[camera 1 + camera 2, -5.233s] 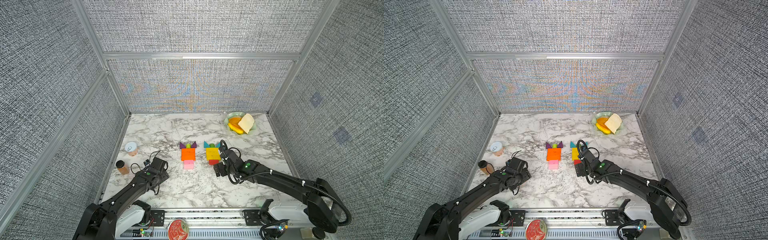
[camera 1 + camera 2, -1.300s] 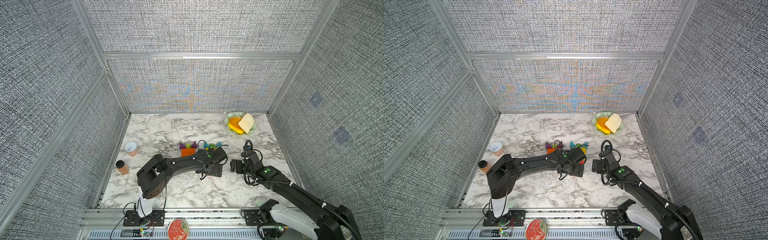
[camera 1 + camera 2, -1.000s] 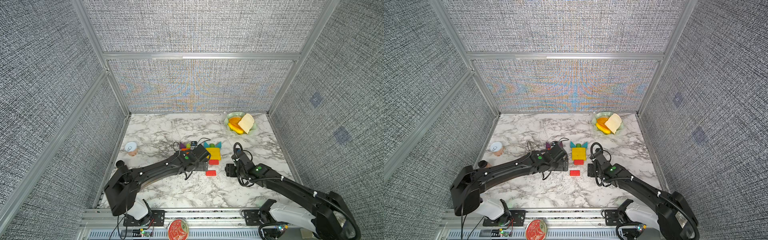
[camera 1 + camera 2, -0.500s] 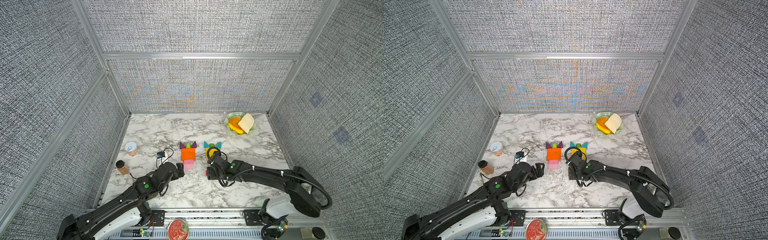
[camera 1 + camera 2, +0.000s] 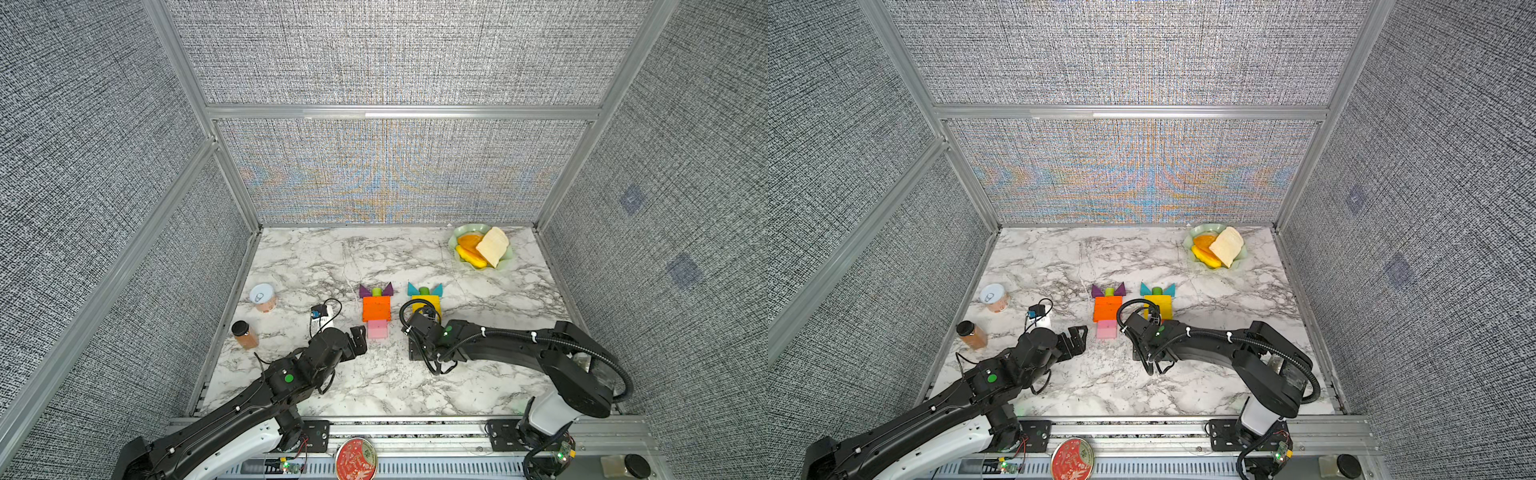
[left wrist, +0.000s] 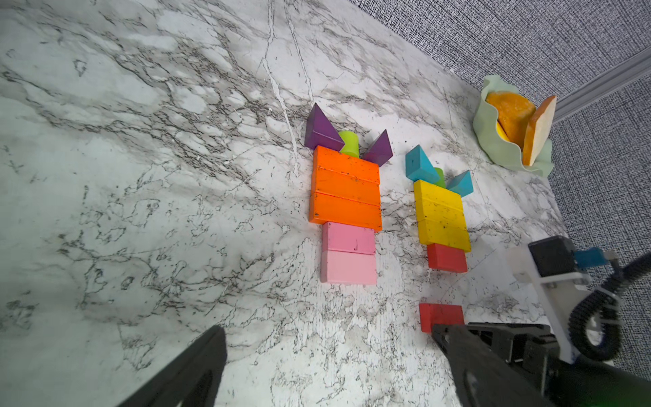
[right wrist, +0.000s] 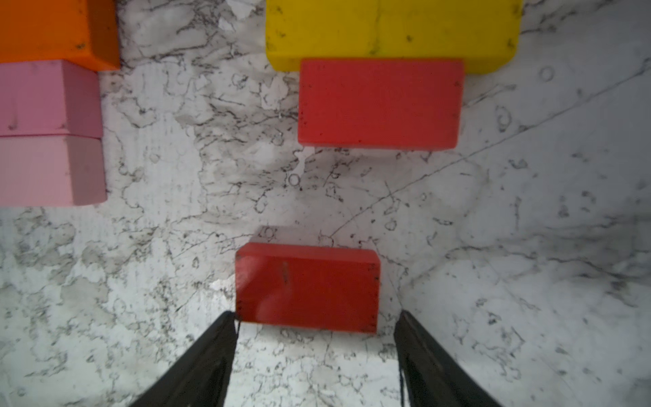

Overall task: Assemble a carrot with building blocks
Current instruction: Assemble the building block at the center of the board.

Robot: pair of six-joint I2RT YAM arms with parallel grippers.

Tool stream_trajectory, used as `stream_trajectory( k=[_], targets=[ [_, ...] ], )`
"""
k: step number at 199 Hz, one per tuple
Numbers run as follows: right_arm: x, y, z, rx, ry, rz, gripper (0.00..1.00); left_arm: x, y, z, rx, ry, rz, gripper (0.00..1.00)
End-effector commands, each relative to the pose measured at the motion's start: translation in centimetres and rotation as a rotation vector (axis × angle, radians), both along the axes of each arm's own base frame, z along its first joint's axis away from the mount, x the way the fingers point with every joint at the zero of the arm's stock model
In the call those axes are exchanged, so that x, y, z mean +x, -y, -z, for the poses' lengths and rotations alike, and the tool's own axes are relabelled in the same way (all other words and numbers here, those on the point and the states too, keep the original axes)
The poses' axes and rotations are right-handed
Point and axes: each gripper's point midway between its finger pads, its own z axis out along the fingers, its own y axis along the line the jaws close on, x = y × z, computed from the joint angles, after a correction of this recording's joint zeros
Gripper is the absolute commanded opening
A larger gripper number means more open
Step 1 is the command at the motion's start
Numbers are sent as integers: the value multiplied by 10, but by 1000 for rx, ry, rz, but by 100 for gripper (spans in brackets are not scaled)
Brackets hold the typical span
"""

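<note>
Two block carrots lie flat on the marble. One has orange bars (image 5: 376, 308), pink bars (image 5: 377, 328) and purple triangles (image 6: 320, 132). The other has yellow bars (image 5: 426, 300), teal triangles (image 6: 417, 165) and one red bar (image 7: 378, 102) butted against the yellow. A second red bar (image 7: 306, 287) lies loose a short way in front of that one. My right gripper (image 7: 315, 319) is open, its fingertips just behind that loose bar's two near corners and holding nothing. Both top views hide the loose bar under my right wrist. My left gripper (image 5: 358, 338) is open and empty, front-left of the pink bars.
At the back right stands a green dish (image 5: 471, 227) with toy fruit slices and a bread slice. A small can (image 5: 263, 297) and a brown bottle (image 5: 245, 334) stand by the left wall. Grey walls close in three sides.
Over the last second my left arm has drawn back from the carrots toward the front left. My right gripper has moved left to the loose red bar. Little differs from half a second ago.
</note>
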Motion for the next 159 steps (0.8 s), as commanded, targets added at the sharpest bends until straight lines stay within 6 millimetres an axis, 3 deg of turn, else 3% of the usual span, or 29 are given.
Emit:
stream_trajectory(
  k=[1,159],
  targets=[
    [7,0,-6,-17,19,31,70,3,3,-5,-3,28,12,99],
    [15,6,4,-35,5,27,70,8,8,-3,17,19,27,99]
  ],
)
